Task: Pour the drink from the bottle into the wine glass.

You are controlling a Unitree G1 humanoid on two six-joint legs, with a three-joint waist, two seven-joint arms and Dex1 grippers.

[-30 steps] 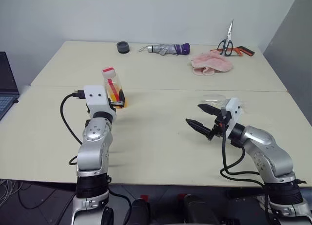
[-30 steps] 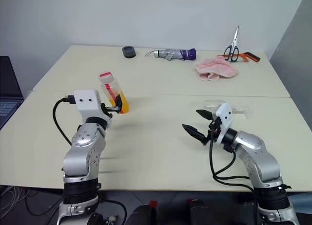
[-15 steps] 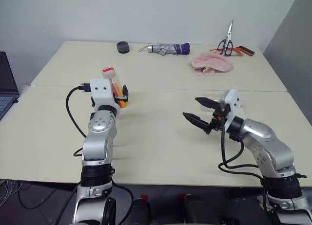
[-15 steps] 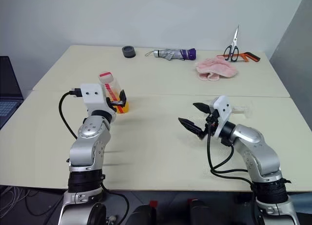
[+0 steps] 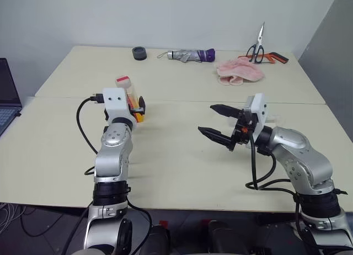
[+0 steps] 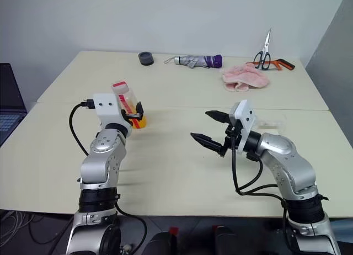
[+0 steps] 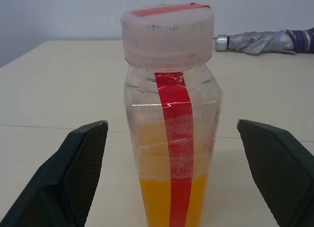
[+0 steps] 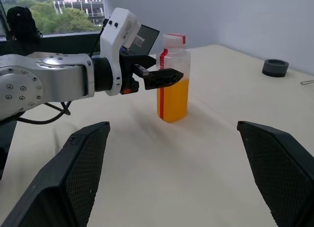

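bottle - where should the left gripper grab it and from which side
Grip the bottle around its squarish body, below the narrower cap, coming level from the robot's side. It stands upright, centred between the open left gripper's fingers.

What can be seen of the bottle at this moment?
The bottle is small, clear plastic and squarish, with a red vertical stripe and a red-topped white cap, still on. Orange drink fills its lower part. It stands upright on the cream table, between the open fingers of the left gripper, which flank it with a gap on both sides.
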